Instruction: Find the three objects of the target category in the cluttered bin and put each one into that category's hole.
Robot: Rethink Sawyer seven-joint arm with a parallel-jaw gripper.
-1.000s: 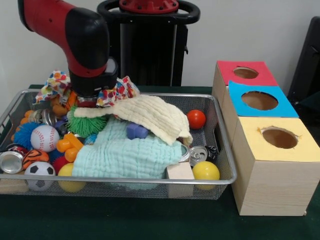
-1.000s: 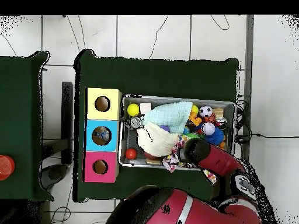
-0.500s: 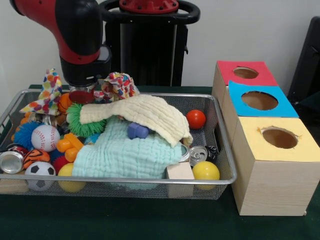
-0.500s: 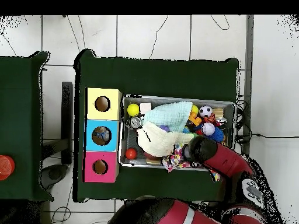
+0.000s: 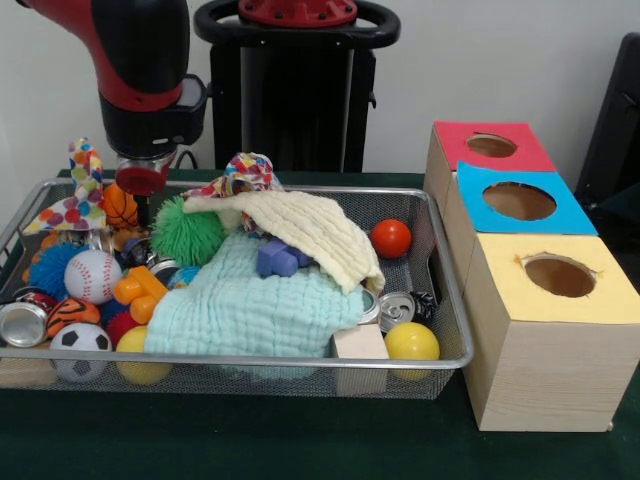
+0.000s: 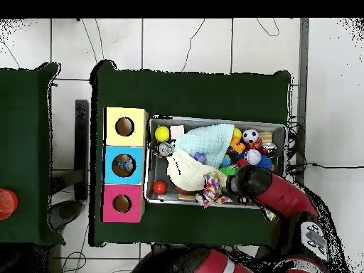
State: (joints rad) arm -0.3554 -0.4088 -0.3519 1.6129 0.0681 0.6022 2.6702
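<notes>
My gripper [image 5: 143,196] hangs over the far left of the wire bin [image 5: 250,360], just above a small basketball [image 5: 120,206] and beside a green spiky ball [image 5: 190,232]. A dotted colourful cloth [image 5: 78,195] rises on its left, and another part of it [image 5: 245,172] lies on its right. Whether the cloth is gripped stays hidden. Balls lie around: a baseball [image 5: 90,275], a soccer ball [image 5: 80,342], a red ball [image 5: 391,238] and a yellow ball [image 5: 411,342]. In the overhead view the arm [image 6: 266,195] covers the gripper.
A cream cloth [image 5: 300,225] and a mint cloth [image 5: 250,305] cover the bin's middle, with a purple toy [image 5: 278,258] between them. Cans [image 5: 397,308] [image 5: 20,322] and a wooden block [image 5: 360,345] lie near the front. Red [image 5: 530,155], blue [image 5: 570,210] and yellow [image 5: 610,295] boxes with holes stand to the right.
The gripper has risen and shifted left. The cream cloth slid back, uncovering the green spiky ball and more of the purple toy.
</notes>
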